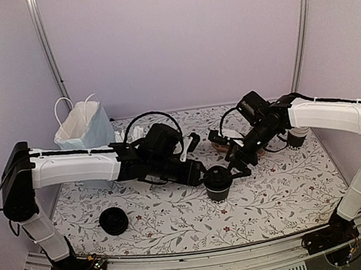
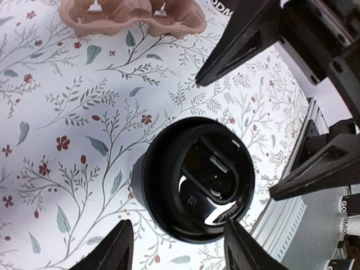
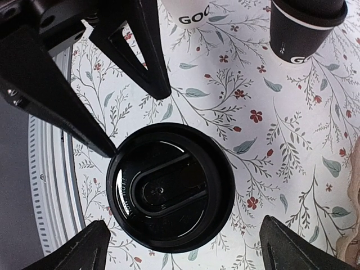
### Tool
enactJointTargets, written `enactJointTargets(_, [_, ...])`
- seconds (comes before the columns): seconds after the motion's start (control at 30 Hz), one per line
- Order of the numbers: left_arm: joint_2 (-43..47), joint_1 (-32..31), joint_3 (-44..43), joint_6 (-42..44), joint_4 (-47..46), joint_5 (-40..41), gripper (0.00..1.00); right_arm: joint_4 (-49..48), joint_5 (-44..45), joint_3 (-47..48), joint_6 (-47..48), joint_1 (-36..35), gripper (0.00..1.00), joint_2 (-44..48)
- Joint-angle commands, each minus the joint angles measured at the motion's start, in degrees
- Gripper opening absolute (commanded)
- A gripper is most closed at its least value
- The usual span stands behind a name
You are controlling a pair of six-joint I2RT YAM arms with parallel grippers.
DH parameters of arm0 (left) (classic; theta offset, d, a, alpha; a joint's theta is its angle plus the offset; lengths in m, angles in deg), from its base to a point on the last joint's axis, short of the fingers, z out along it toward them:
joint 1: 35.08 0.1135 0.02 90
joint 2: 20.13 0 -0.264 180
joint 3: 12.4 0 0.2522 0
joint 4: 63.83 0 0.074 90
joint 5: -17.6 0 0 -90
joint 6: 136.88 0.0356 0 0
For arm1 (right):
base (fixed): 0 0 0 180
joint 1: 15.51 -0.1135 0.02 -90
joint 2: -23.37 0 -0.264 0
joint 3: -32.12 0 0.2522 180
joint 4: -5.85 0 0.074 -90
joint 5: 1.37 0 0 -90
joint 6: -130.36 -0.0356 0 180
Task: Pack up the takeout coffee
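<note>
Overhead and wrist views. We count one takeout coffee [image 1: 218, 182], lidded and upright on the floral table [image 1: 288, 194]. Two grippers flank it. The left gripper [image 2: 177, 236] is partly open and holds nothing; one of its fingertips [image 3: 109, 149] lies at the lid's rim, the other apart from it. The right gripper [image 3: 184, 222] is spread wide around the cup, holding nothing. Behind the coffee lies one cardboard carrier [image 2: 132, 14]; right of it, one stack of black cups [image 3: 304, 28]; left of it, another stack of black cups, one white cup, one pile of lids [image 1: 114, 221] and one paper bag [image 1: 83, 126].
</note>
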Motion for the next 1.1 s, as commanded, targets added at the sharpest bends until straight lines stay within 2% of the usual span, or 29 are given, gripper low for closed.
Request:
enactJointTargets(0.0, [3.1, -0.7, 3.5, -5.7, 1.1, -1.4, 0.57, -1.4, -2.7, 1.6, 6.7, 0.3, 0.97, 1.0])
enactJointTargets(0.2, [2.1, -0.4, 5.9, -7.8, -4.3, -6.4, 0.57, -0.9, -3.9, 4.0, 13.4, 0.0, 0.99, -0.5])
enactJointTargets(0.37, [0.1, 0.2, 5.4, -8.9, -5.7, -7.6, 0.56, -0.5, -3.9, 4.9, 15.5, -0.3, 0.99, -1.8])
enactJointTargets(0.6, [-1.2, 2.1, 5.8, -8.9, -6.0, -8.4, 0.53, 1.3, -6.2, 2.8, 14.8, -0.4, 0.99, -3.5])
enactJointTargets(1.07, [-3.5, 5.2, 5.7, -7.5, -4.3, -11.4, 0.5, 6.6, -10.2, -0.9, 11.8, 0.0, 0.96, 1.8])
